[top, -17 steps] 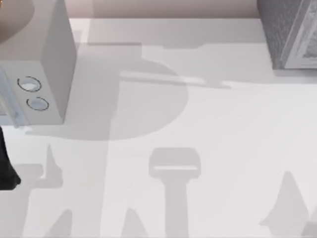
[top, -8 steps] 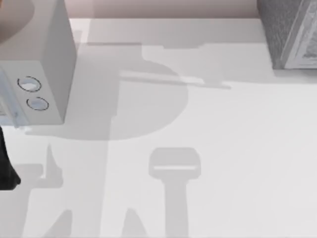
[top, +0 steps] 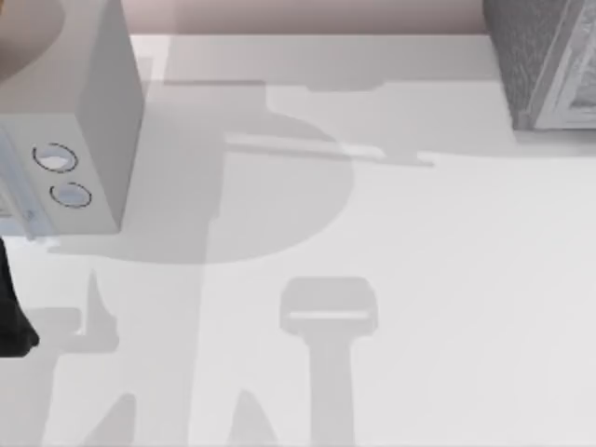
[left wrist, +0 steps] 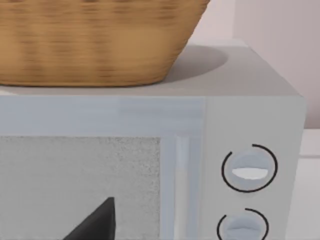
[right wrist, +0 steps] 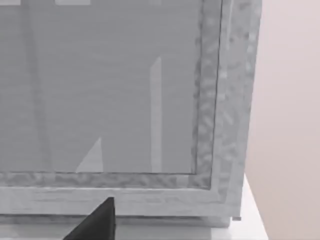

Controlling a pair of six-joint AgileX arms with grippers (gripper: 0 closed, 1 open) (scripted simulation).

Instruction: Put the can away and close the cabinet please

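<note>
Open table (top: 419, 279) between the pale box (top: 93, 112) and the cabinet (top: 526, 56).

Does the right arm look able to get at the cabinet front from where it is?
Probably yes. In the right wrist view the cabinet faces the camera squarely, with nothing between it and the dark tip of the right gripper. The front panel looks flush in its frame.

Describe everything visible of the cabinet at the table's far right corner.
The large dark grey speckled cabinet stands at the table's far right corner, cut off by the top view's edge. Its front carries a lighter grey patterned frame around a smooth grey panel with a pale vertical strip, perhaps a handle. The front looks shut and flush. It rests on the white table; the right wrist view faces it closely.
</note>
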